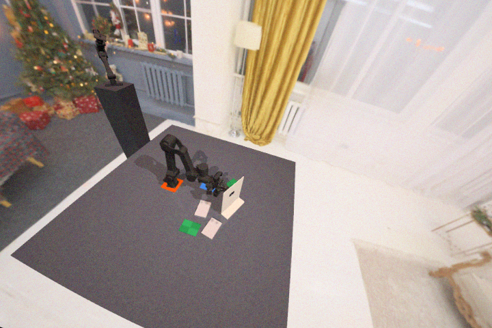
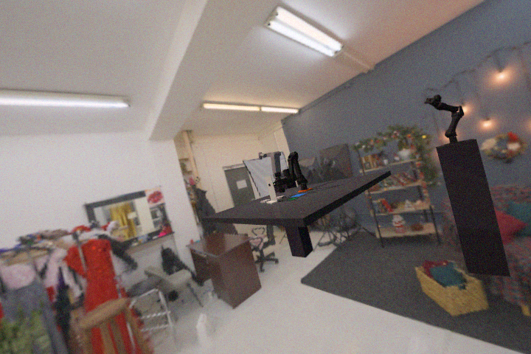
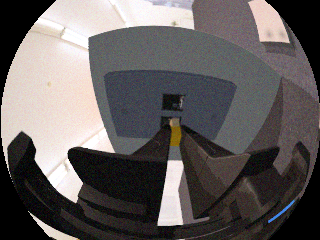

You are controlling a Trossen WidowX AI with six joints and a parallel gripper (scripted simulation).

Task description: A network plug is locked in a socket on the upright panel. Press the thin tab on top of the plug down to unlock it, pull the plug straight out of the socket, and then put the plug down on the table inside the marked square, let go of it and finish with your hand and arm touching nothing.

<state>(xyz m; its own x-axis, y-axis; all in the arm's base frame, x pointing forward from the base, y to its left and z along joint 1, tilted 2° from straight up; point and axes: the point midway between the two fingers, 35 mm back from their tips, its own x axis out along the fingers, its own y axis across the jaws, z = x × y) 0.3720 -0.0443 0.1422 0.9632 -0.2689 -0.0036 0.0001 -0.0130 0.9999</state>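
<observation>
The gripper is clamped on the yellow plug, at the lower socket of the upright panel — best to press the tab fully down, then draw straight back without twisting. The wrist view shows the plug between the fingertips; the top view hides it but shows green patches on the table — which square is meant, I cannot tell.
</observation>
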